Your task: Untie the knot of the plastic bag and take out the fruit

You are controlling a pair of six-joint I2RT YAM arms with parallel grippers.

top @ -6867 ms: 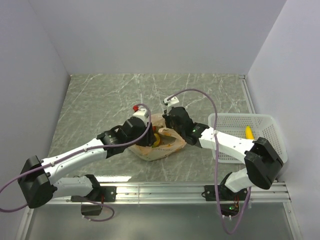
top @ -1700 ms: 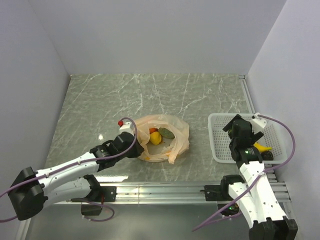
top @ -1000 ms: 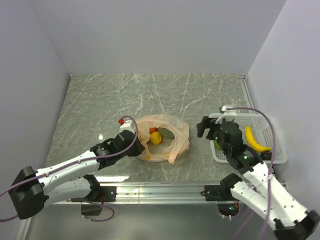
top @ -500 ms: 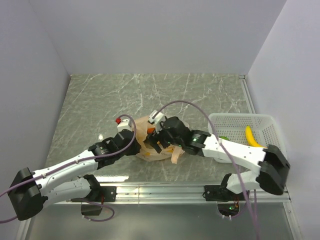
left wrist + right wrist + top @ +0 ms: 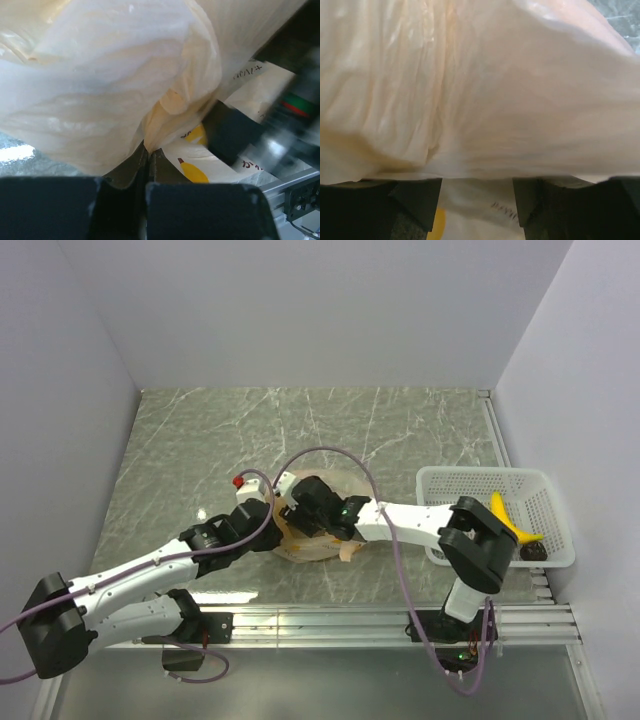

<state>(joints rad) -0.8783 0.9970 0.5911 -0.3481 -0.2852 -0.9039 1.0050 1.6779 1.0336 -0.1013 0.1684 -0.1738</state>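
The pale orange plastic bag (image 5: 334,540) lies at the table's middle, its film filling both wrist views (image 5: 100,75) (image 5: 480,90). My left gripper (image 5: 268,528) (image 5: 147,150) is shut on a fold of the bag's left edge. My right gripper (image 5: 297,520) (image 5: 477,200) reaches over the bag from the right. Its fingers (image 5: 415,200) stand apart against printed white plastic. No knot shows. Fruit in the bag is hidden under the right gripper. A yellow banana (image 5: 506,519) and a dark piece (image 5: 533,550) lie in the basket.
The white mesh basket (image 5: 455,480) stands at the right, close to the side wall. The right arm's forearm (image 5: 400,520) spans the gap between basket and bag. Its dark parts (image 5: 235,135) show beside the bag in the left wrist view.
The right arm has swung left from the basket onto the bag, and its jaws are now part open. The left gripper has closed on the bag's edge.
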